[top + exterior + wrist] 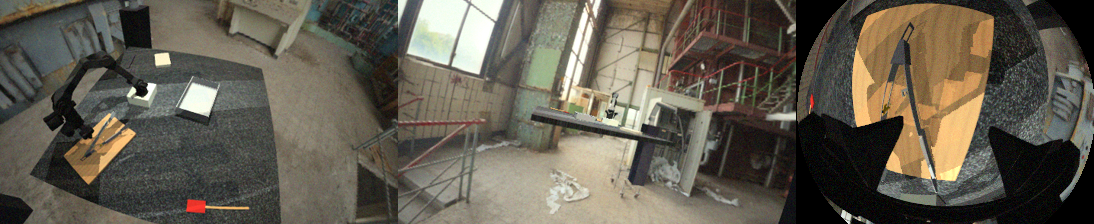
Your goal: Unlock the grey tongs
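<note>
The grey tongs (94,144) (914,102) lie on the wooden board (89,173) (963,125), spread in an open V. Their hinge end is near the board's far end in the wrist view, and at least one tip reaches past the near edge. My gripper (88,133) (948,126) is wide open and empty, over the board. In the wrist view one tong arm runs between my spread fingertips without being gripped; the other passes behind the left finger, which hides its end. The roasting tin (196,116) stands on the table with no tongs across it.
A white block (146,100) is under the arm's base. A cream square (162,59) lies near the table's back edge. A red-headed tool (196,206) with a wooden handle lies near the front edge. The board is close to the table's left edge in the top view.
</note>
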`<state>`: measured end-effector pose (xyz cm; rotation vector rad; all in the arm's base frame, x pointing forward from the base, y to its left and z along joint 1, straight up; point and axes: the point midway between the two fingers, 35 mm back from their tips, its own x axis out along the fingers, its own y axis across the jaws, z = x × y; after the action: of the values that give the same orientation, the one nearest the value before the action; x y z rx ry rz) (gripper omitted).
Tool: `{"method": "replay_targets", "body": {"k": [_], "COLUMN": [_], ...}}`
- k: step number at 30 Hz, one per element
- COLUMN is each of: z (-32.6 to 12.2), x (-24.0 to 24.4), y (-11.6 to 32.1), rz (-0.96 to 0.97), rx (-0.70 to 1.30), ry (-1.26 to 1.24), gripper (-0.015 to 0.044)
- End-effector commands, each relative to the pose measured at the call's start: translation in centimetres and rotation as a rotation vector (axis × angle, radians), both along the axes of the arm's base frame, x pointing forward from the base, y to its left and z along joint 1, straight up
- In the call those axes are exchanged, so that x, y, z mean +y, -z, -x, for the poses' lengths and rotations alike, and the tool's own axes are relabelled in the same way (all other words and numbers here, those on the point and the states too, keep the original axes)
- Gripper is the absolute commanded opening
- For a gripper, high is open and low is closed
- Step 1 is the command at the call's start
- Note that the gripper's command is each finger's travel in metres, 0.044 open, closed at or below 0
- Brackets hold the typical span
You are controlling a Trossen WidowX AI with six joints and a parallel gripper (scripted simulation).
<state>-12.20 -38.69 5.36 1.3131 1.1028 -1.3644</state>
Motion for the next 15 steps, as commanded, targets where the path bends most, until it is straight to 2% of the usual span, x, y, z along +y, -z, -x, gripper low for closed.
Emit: {"method": "replay_targets", "body": {"k": [1, 4, 10, 15], "z": [6.1, 8.0, 8.0, 7.9], "x": [1.7, 2.6, 2.6, 3.1], "y": [-2.6, -3.5, -3.8, -7.5], "rz": [0.006, 0.006, 0.006, 0.005], "rx": [0.003, 0.005, 0.005, 0.007], "ry": [0.015, 0.015, 0.017, 0.035], "gripper": [0.044, 0.044, 0.044, 0.044]}}
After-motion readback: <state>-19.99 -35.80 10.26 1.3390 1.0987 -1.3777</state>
